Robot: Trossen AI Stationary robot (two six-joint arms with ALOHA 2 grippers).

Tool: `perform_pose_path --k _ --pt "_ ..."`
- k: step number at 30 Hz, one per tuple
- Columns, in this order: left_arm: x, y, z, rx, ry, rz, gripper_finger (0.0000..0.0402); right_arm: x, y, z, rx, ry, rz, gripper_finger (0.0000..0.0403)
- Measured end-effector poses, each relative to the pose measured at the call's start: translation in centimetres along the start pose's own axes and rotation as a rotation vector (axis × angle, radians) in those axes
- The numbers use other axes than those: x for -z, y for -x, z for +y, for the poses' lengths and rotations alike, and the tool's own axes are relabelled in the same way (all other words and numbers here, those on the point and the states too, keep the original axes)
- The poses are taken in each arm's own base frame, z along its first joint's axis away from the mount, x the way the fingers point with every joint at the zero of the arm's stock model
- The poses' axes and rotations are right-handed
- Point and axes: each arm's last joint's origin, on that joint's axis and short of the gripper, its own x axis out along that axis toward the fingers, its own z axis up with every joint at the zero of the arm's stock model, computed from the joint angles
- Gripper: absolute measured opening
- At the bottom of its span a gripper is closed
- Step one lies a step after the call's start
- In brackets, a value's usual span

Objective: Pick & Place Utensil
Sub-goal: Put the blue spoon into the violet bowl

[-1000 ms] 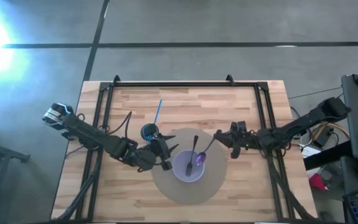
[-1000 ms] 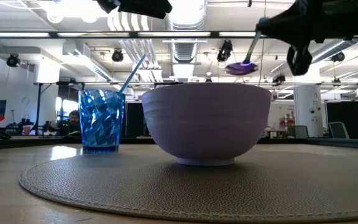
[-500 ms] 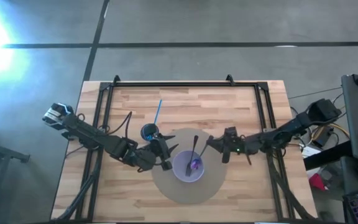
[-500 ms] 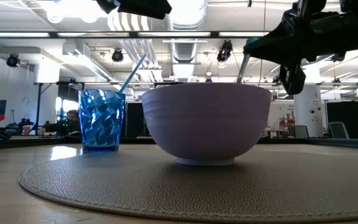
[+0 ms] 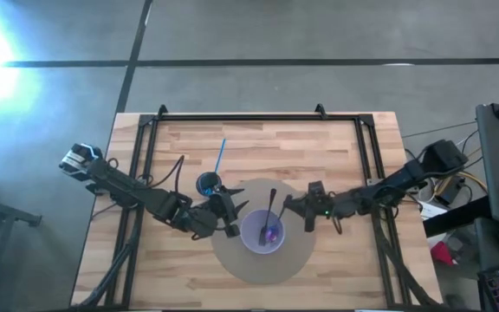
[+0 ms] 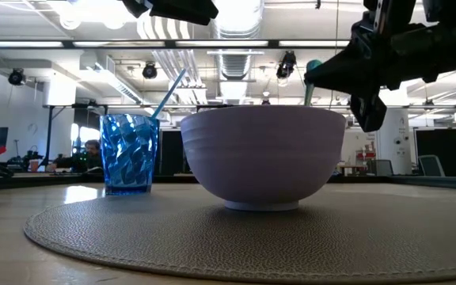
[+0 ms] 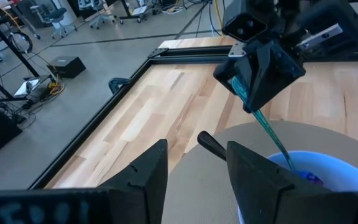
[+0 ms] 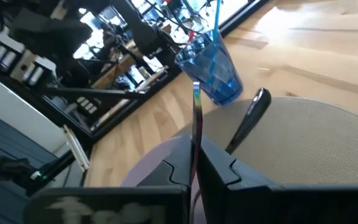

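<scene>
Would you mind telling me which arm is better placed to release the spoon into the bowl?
Right: its pincer already grips the spoon, tip inside the bowl. The left pincer waits open beside it.

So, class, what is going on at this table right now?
The right pincer holds a teal-handled spoon with its purple end down inside the lavender bowl on the round placemat. A dark utensil leans in the bowl too. The left pincer waits, open, between the bowl and the blue cup.
</scene>
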Motion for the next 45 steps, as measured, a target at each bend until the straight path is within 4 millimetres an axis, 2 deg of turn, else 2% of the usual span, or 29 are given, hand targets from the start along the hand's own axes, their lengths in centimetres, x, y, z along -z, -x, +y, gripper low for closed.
perform_pose_path --k 22,45 --pt "0.0 0.0 0.0 0.001 0.000 0.000 0.0159 1.3 -0.6 -0.9 0.057 0.079 0.034 0.0010" --pt "0.0 0.0 0.0 0.001 0.000 0.000 0.0159 1.1 -0.3 -0.9 0.071 0.097 0.060 0.0104"
